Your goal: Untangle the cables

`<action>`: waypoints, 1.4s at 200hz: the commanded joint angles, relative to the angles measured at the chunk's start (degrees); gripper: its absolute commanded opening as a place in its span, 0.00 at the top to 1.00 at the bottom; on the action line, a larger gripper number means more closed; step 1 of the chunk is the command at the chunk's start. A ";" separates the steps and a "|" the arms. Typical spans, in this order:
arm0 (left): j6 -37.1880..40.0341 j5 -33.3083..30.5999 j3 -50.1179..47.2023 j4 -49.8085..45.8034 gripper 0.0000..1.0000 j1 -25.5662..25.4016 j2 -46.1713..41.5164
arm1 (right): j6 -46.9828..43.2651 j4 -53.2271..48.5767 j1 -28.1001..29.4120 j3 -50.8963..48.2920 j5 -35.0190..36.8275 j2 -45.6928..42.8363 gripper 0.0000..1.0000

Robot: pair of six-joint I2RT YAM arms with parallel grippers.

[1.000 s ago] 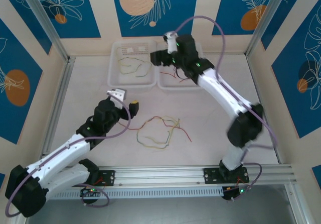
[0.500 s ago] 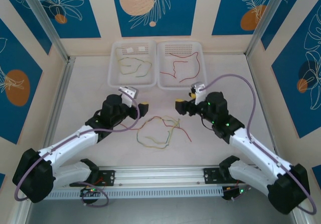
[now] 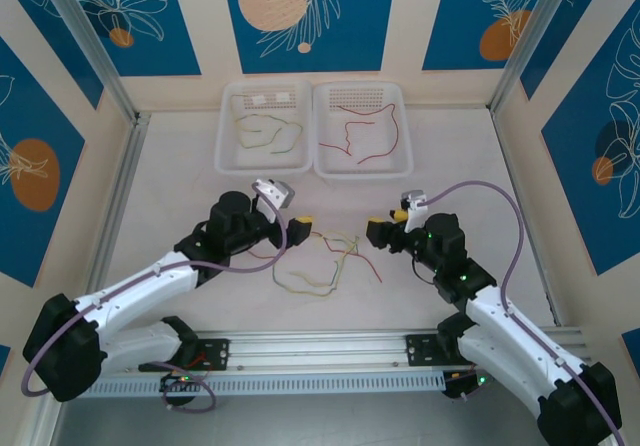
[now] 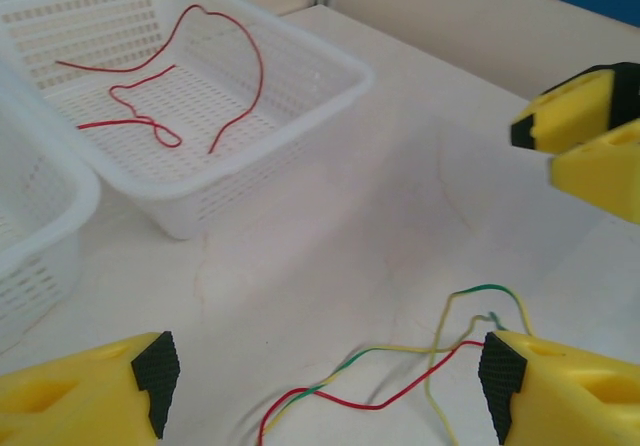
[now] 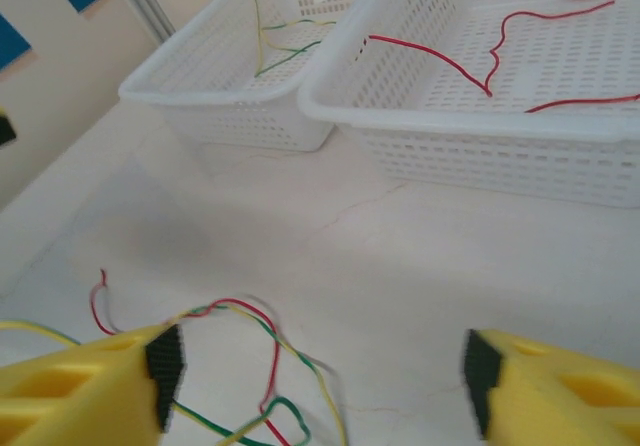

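Observation:
A loose tangle of red and yellow-green cables (image 3: pixel 320 261) lies on the table between the two arms. My left gripper (image 3: pixel 297 228) stands open at the tangle's left end; in the left wrist view the cables (image 4: pixel 400 366) run on the table between its spread fingers (image 4: pixel 325 386). My right gripper (image 3: pixel 385 228) is open at the tangle's right end, well above the table. In the right wrist view the cables (image 5: pixel 265 366) lie by the left finger of that gripper (image 5: pixel 322 376). Neither gripper holds anything.
Two white baskets stand at the back. The left basket (image 3: pixel 222 136) holds yellow-green cable (image 3: pixel 262 128). The right basket (image 3: pixel 407 136) holds red cable (image 3: pixel 362 131). The right gripper's yellow fingers (image 4: pixel 580 136) face the left wrist camera. Aluminium posts frame the table.
The right arm swung from over the right basket down to a place well above the table, right of the tangle, leaving a red cable in that basket. The left gripper moved right, up to the tangle.

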 commanded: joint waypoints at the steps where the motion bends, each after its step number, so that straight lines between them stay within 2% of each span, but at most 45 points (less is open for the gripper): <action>1: 2.18 5.75 2.88 3.00 0.19 -0.97 -0.75 | 0.15 3.80 -0.16 0.50 -3.19 2.26 0.36; 25: 4.34 6.81 5.81 -0.93 0.18 -2.45 2.78 | 0.81 4.11 0.48 0.00 -0.84 3.71 0.37; 59: 5.30 8.66 9.76 -1.50 0.16 -4.38 9.31 | 2.00 6.48 0.67 -1.31 2.70 2.56 0.37; 110: 7.14 7.49 13.91 -1.58 0.18 -5.48 20.29 | 2.73 7.19 0.81 -1.61 5.41 1.35 0.34; 136: 7.55 6.94 15.80 -2.39 0.30 -5.50 23.94 | 2.78 7.27 0.83 -2.25 6.25 0.36 0.33; 158: 7.98 7.38 16.65 -3.10 0.49 -5.48 25.58 | 2.45 6.74 0.83 -2.45 7.37 -0.29 0.32; 183: 8.52 7.64 17.34 -4.07 0.63 -5.48 26.23 | 2.14 7.00 0.75 -2.79 8.30 -0.58 0.30; 200: 8.90 7.76 17.61 -4.63 0.75 -5.52 25.93 | 1.78 7.37 0.76 -2.91 8.45 -0.44 0.28; 211: 8.80 7.62 17.47 -4.33 0.79 -5.48 25.30 | 1.61 7.52 0.74 -2.72 8.66 -0.27 0.28; 233: 8.38 6.80 17.26 -3.72 0.99 -5.48 23.16 | 0.79 7.88 0.79 -2.25 7.95 0.05 0.27; 280: 6.98 -0.06 14.61 -0.26 1.00 -4.70 14.26 | -1.54 7.30 0.75 0.49 1.58 1.75 0.23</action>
